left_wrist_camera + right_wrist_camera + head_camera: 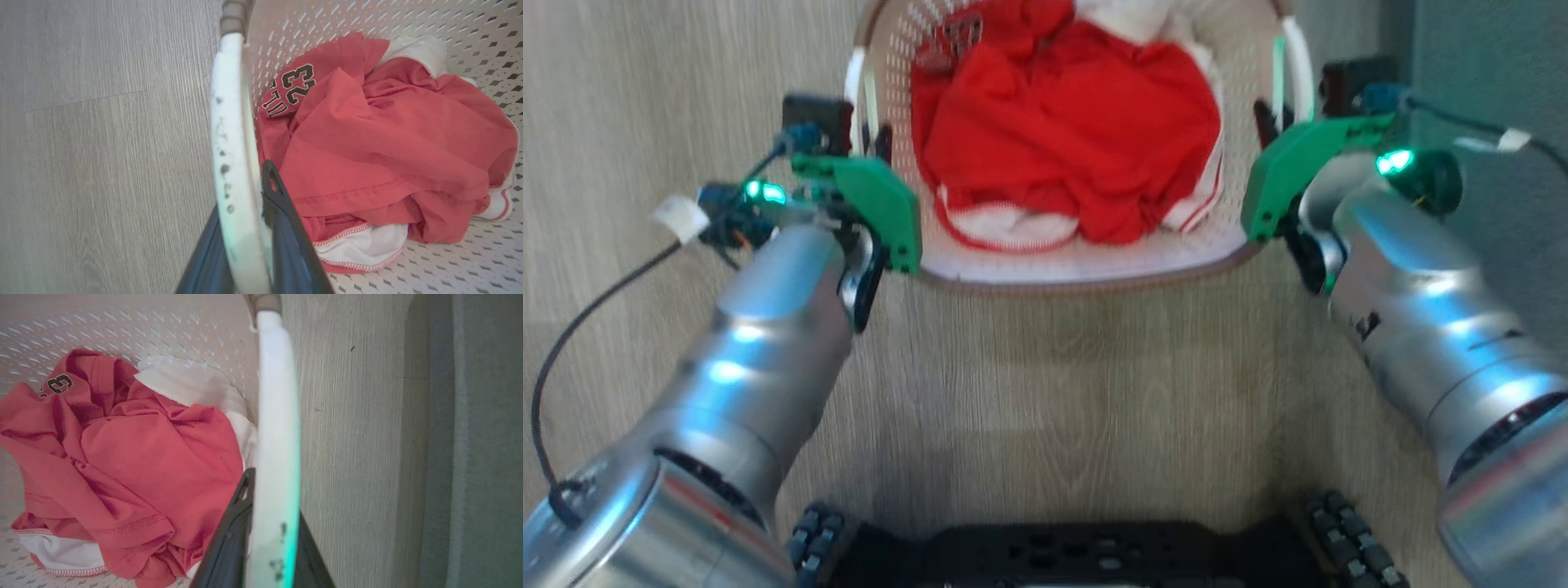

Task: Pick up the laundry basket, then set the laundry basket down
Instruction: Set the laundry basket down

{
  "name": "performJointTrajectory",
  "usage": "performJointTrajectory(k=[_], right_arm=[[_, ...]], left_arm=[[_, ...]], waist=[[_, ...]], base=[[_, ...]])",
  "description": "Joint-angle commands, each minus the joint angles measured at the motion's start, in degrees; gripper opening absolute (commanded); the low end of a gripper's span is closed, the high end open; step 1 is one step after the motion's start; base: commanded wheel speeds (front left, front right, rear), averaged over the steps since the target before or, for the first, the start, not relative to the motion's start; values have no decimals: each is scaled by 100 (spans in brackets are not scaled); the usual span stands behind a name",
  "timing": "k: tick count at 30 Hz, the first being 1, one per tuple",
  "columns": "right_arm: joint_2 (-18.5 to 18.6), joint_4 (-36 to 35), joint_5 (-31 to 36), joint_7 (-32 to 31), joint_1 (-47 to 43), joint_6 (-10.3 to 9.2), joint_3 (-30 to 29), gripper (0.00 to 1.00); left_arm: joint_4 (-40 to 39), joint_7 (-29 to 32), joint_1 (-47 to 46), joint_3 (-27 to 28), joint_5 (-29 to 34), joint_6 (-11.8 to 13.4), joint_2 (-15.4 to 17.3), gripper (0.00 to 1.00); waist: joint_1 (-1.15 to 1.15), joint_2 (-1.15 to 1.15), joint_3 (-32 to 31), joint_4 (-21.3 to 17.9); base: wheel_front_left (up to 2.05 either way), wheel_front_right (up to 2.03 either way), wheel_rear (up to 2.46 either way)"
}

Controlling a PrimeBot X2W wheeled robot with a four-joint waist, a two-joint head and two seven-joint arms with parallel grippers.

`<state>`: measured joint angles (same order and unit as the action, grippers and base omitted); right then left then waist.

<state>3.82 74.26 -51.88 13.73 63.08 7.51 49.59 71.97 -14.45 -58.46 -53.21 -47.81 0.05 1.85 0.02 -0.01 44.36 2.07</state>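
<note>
"Head view: where was the laundry basket [1086, 265] recorded?"
"At the top of the view, over the wood-grain floor [1045, 392], with red clothing [1062, 122] heaped inside. Contact with the floor could not be established."
"How were the grippers found?"
"The left gripper [245, 228] was noted pinched on the left handle [229, 122]; the right gripper [271, 522] was noted pinched on the right handle [278, 416], a dark finger set either side of each."
</note>
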Motion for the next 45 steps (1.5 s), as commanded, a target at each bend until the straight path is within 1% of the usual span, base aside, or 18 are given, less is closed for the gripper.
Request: performJointTrajectory(k=[1, 8, 32, 36, 37, 38, 39, 40, 41, 42, 43, 44, 45], right_arm=[[57, -32, 128, 114, -26, -2, -48, 0], [76, -31, 640, 120, 113, -2, -484, 0], [-76, -31, 2240, 118, 106, -2, -1905, 0], [-87, -31, 2447, 113, 106, -2, -2086, 20], [-89, -31, 2496, 113, 106, -2, -2129, 29], [-90, -31, 2538, 113, 107, -2, -2170, 36], [-91, -31, 2566, 114, 106, -2, -2201, 46], [-91, -31, 2566, 114, 106, -2, -2201, 46], [-91, -31, 2583, 114, 104, -2, -2223, 59], [-92, -31, 2594, 114, 102, -2, -2237, 76], [-92, -31, 2601, 115, 104, -2, -2245, 93], [-92, -31, 2608, 116, 109, -2, -2248, 100], [-92, -31, 2611, 117, 112, -2, -2249, 100]], left_arm=[[-32, -53, -63, 73, 99, 46, 249, 0], [-168, -54, -261, 178, 277, 105, 274, 0], [-157, -54, -353, 473, 650, 80, 162, 0], [-122, -54, -367, 520, 669, 73, 151, 0], [-111, -54, -370, 531, 673, 76, 149, 0], [-103, -54, -373, 543, 676, 79, 146, 3], [-94, -54, -374, 557, 676, 83, 143, 14], [-94, -54, -374, 557, 676, 83, 143, 14], [-86, -54, -371, 570, 673, 87, 140, 33], [-77, -54, -366, 591, 663, 100, 137, 40], [-65, -54, -357, 620, 643, 117, 134, 45], [-53, -54, -346, 638, 628, 124, 130, 49], [-42, -54, -340, 652, 619, 135, 127, 79]], waist=[[-2, 1, 321, 66], [-2, 1, 685, 111], [-2, 1, 1031, 174], [-2, 1, 1039, 180], [-2, 1, 1039, 180], [-2, 1, 1037, 182], [-2, 1, 1033, 191], [-2, 1, 1033, 191], [-2, 1, 1028, 199], [-2, 1, 1021, 206], [-2, 1, 1013, 210], [-2, 1, 1003, 212], [-2, 1, 993, 214]], base=[[0, 0, 0], [0, 0, 0], [0, 0, 0], [0, 0, 0], [0, 0, 0], [0, 0, 0], [0, 0, 0], [0, 0, 0], [0, 0, 0], [0, 0, 0], [0, 0, 0], [0, 0, 0], [0, 0, 0]])
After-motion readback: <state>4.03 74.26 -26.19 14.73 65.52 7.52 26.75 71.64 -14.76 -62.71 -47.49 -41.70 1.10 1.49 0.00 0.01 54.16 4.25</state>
